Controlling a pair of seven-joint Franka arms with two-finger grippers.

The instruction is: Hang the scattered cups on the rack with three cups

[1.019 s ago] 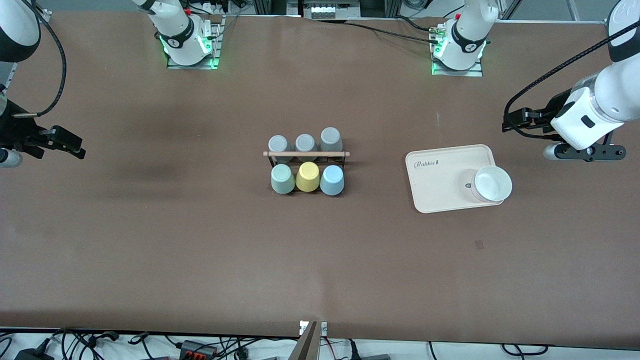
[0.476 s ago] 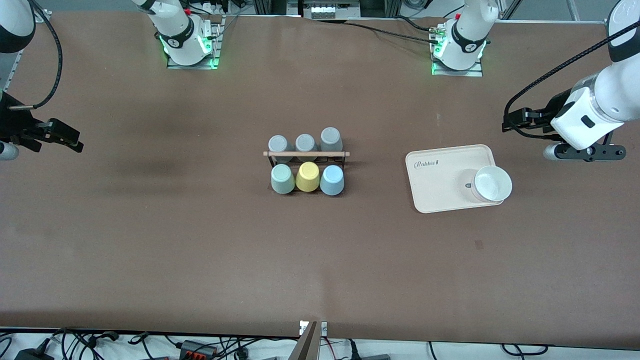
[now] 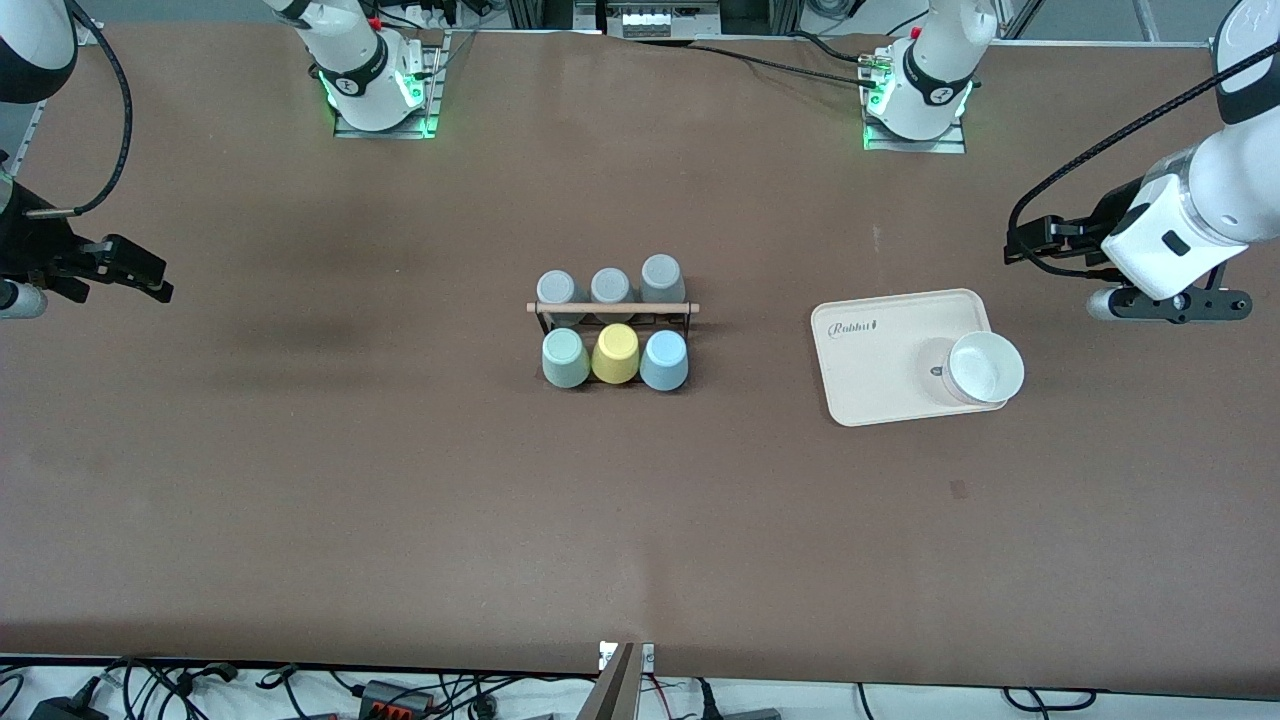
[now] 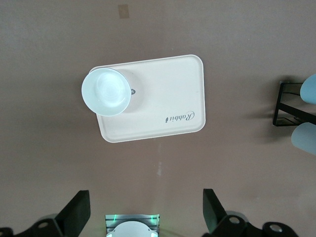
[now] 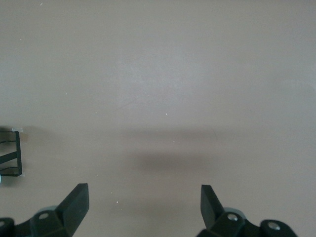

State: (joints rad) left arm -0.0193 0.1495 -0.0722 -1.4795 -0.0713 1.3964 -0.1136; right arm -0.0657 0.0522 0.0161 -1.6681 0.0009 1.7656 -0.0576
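Observation:
The black wire rack point(image 3: 612, 308) with a wooden rod stands mid-table. On its side nearer the front camera, three cups sit bottom-up in a row: a mint green cup point(image 3: 565, 358), a yellow cup point(image 3: 616, 353) and a light blue cup point(image 3: 663, 359). My left gripper point(image 3: 1015, 248) hangs open over bare table at the left arm's end, apart from the rack. In the left wrist view, the left gripper point(image 4: 145, 210) is empty, and the rack's end point(image 4: 286, 106) and the light blue cup point(image 4: 310, 89) show at the edge. My right gripper point(image 3: 150, 283) point(image 5: 144, 200) is open and empty over the right arm's end.
Three grey cups point(image 3: 612, 287) sit on the rack's side farther from the front camera. A cream tray point(image 3: 880, 360) point(image 4: 163, 94) holding a white bowl point(image 3: 985, 367) point(image 4: 106, 91) lies between the rack and the left gripper. The rack's corner point(image 5: 12, 153) shows in the right wrist view.
The right gripper has shifted slightly at its end of the table. The left arm, the cups and the tray have not moved.

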